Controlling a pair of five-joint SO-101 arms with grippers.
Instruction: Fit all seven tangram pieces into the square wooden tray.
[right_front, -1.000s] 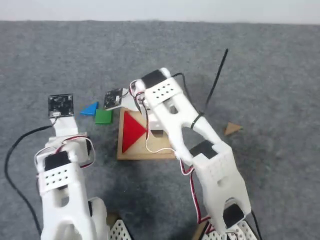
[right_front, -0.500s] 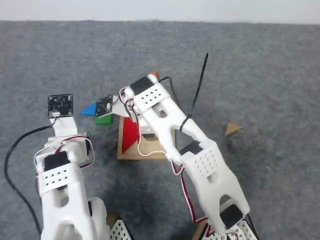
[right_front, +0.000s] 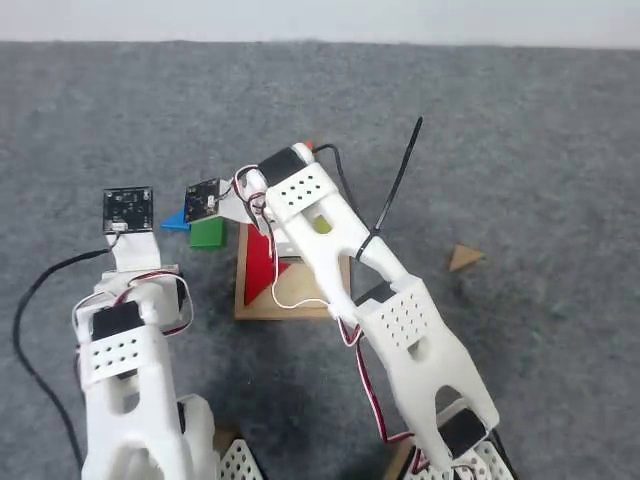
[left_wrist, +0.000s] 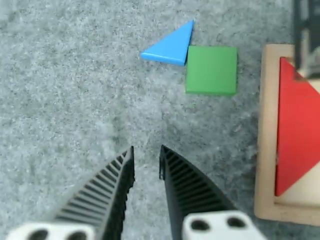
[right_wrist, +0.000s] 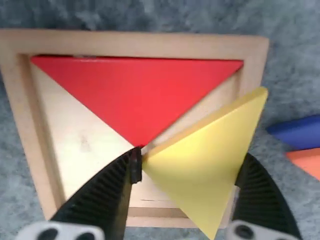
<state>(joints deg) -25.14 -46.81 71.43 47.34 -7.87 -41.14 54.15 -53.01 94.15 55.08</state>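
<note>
The square wooden tray (right_wrist: 20, 100) holds a big red triangle (right_wrist: 135, 92) along one side. My right gripper (right_wrist: 190, 167) is opening around a yellow triangle (right_wrist: 205, 160), tilted just over the tray's bare part beside the red one. From above, the right arm (right_front: 300, 195) covers the tray (right_front: 290, 305) and the red triangle (right_front: 260, 265). A blue triangle (left_wrist: 170, 46) and a green square (left_wrist: 211, 70) lie touching on the carpet beside the tray (left_wrist: 265, 130). My left gripper (left_wrist: 146, 162) hovers over bare carpet short of them, slightly open and holding nothing.
A tan triangle (right_front: 465, 258) lies alone on the grey carpet to the right. A dark blue piece (right_wrist: 297, 131) and an orange piece (right_wrist: 306, 160) sit just outside the tray's far side. A black cable (right_front: 400, 180) rises off the right arm.
The right arm has swung left across the tray with the yellow triangle, now covering more of the red one. The left arm has barely shifted.
</note>
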